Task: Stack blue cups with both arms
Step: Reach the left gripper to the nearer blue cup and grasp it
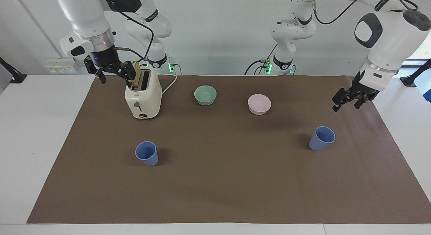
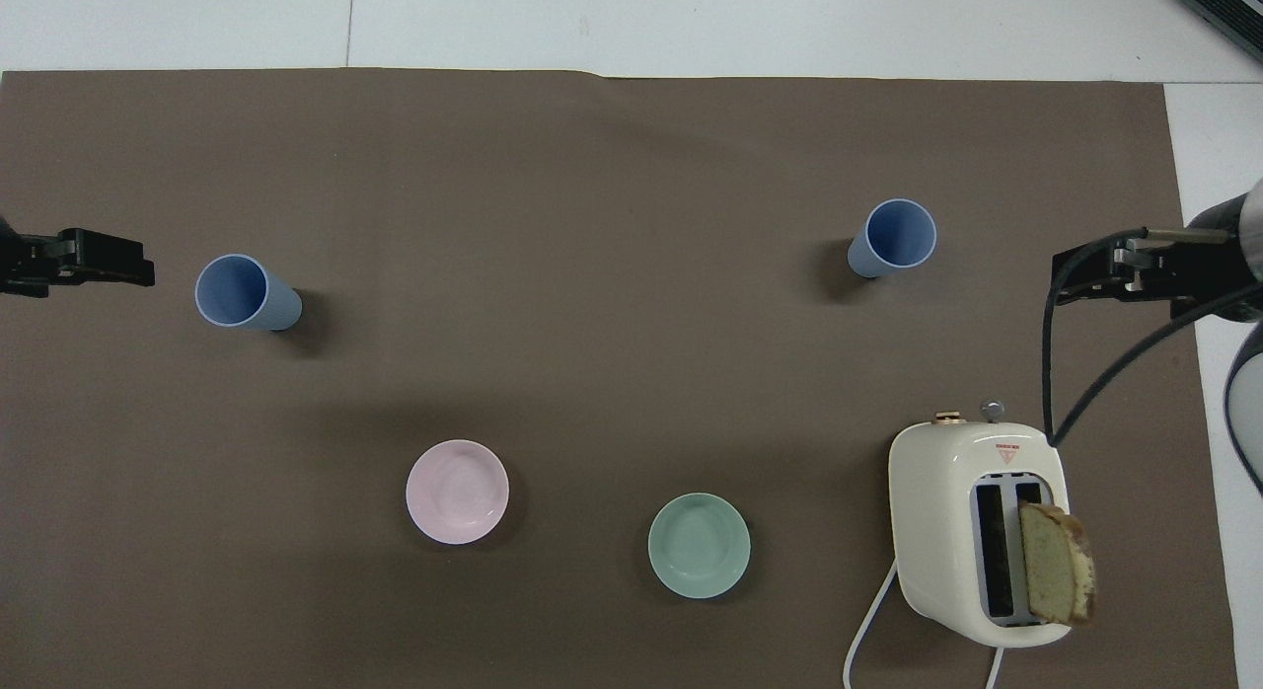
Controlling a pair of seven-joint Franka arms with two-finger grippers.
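The left gripper (image 1: 350,100) hangs in the air over the brown mat (image 1: 235,194) at the left arm's end of the table (image 1: 33,144). Its fingers are spread and hold nothing. In the overhead view only its dark tips (image 2: 89,260) show at the edge, level with the nearest blue cup and apart from it. That blue cup at the left arm's end (image 1: 321,138) stands upright on the mat, mouth up, lower than the gripper and untouched.

The right gripper (image 1: 112,71) is over the right arm's end of the table, high up and well clear of the cream toaster (image 1: 144,100) and the bread slice (image 1: 135,78) that sticks up from one slot. Its fingers look parted and grasp nothing; neither finger touches the bread. In the overhead view the gripper (image 2: 1135,269) shows at the mat's edge, and the slice (image 2: 1056,575) leans out of the toaster slot.

The other blue cup (image 1: 146,153) stands upright on the mat, farther from the robots than the toaster and well apart from the first cup. Between the two ends, nearer to the robots than both cups, sit a green bowl (image 1: 205,95) and a pink bowl (image 1: 259,104), side by side but not touching. The toaster's white cord (image 1: 170,83) runs off toward the robots.
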